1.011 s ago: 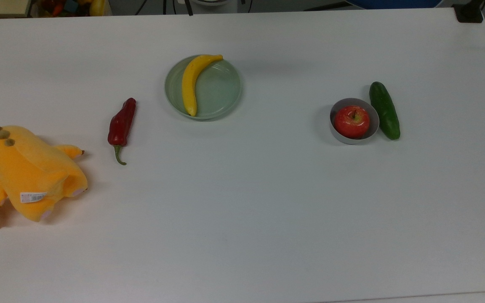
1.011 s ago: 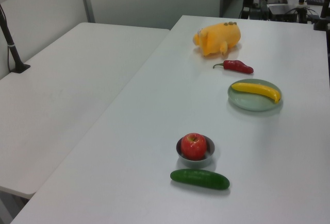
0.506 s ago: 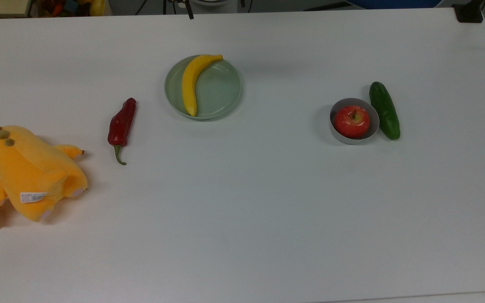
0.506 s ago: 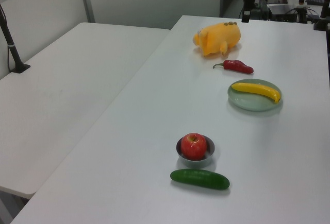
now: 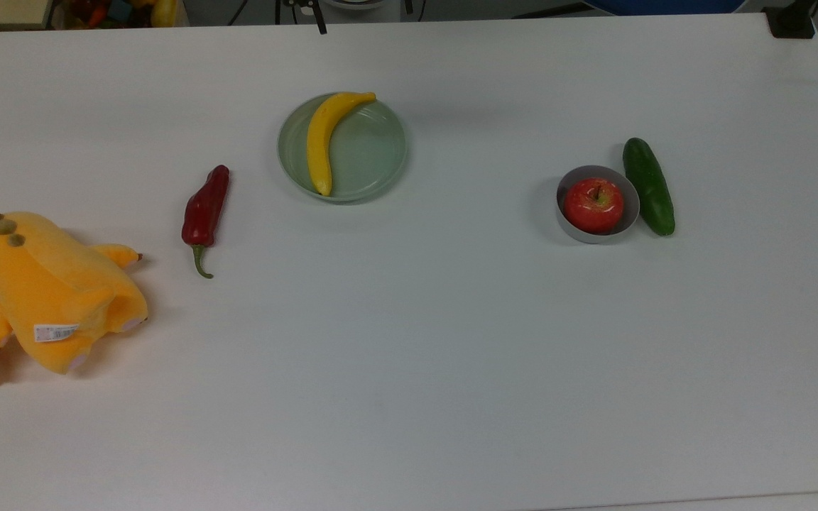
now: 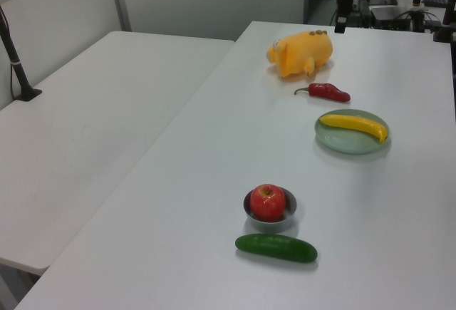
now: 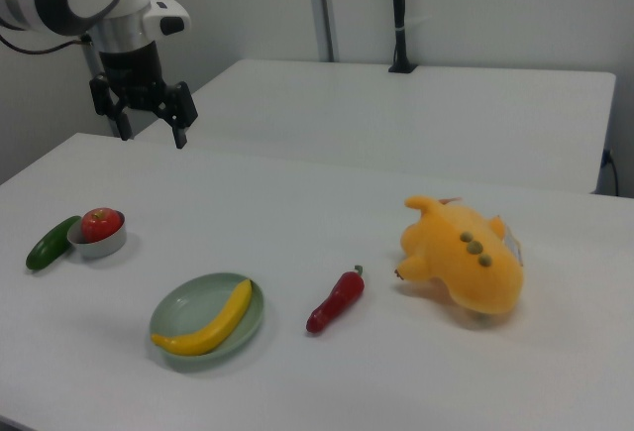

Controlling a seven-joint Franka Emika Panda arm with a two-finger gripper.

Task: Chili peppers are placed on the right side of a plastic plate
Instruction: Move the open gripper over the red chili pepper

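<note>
One dark red, glossy, wrinkled chili pepper (image 5: 206,207) with a curved green stem lay on the white table (image 5: 409,369), between the pale green round plastic plate (image 5: 370,152) and the orange plush toy (image 5: 47,291), apart from both. In the top view it was at the plate's left, with the stem toward the lower edge. A yellow banana (image 5: 324,138) lay across the top view's left part of the plate, so the other part was bare. Well apart were a small grey round bowl (image 5: 564,216) with a red apple (image 5: 593,204) in it and a dark green cucumber (image 5: 648,186) just beside the bowl.

The robot's two-finger gripper (image 7: 151,126) hung high above the near side of the table in the right view, its fingers spread wide and empty, pointing down.

The step in hand seemed to be the reach for the pepper. To do it well, the gripper should probably come down over the thick red body, not the thin stem, with the fingers across the short width of the pepper. The glossy skin might slip, so a centred and firm hold looked wise. Afterwards the pepper had to pass over the plate or around it to the side away from the banana, high enough to miss the raised rim and the banana.
</note>
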